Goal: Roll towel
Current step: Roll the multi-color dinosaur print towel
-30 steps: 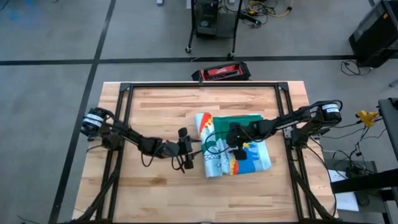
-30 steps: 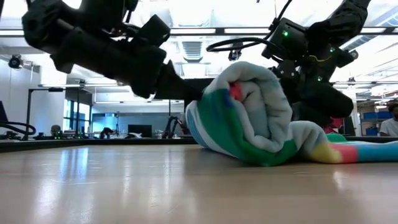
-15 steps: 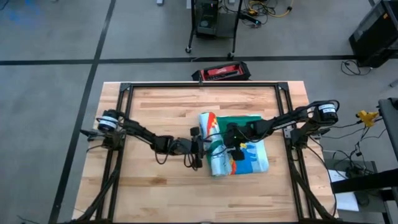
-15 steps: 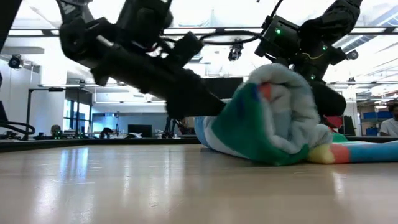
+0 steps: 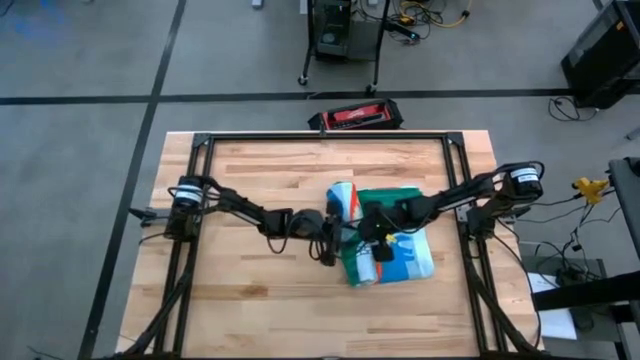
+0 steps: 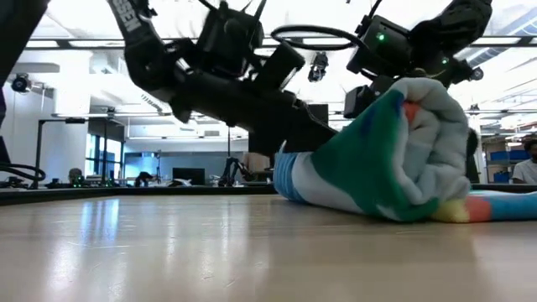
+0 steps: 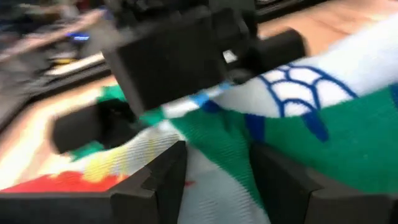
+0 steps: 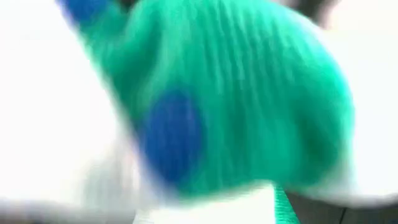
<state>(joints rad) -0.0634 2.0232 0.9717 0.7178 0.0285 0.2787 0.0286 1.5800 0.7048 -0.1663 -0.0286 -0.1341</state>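
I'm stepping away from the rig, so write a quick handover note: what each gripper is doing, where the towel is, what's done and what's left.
Left gripper: at the roll's left side, fingers astride a fold of towel; a firm grip isn't clear.
Right gripper: on top of the roll, cloth filling its camera; looks open.
Towel: right of the table's centre, mostly rolled, a flat tail still lying to the right.
Done: most of the rolling.
Left: roll up the tail, then let go.
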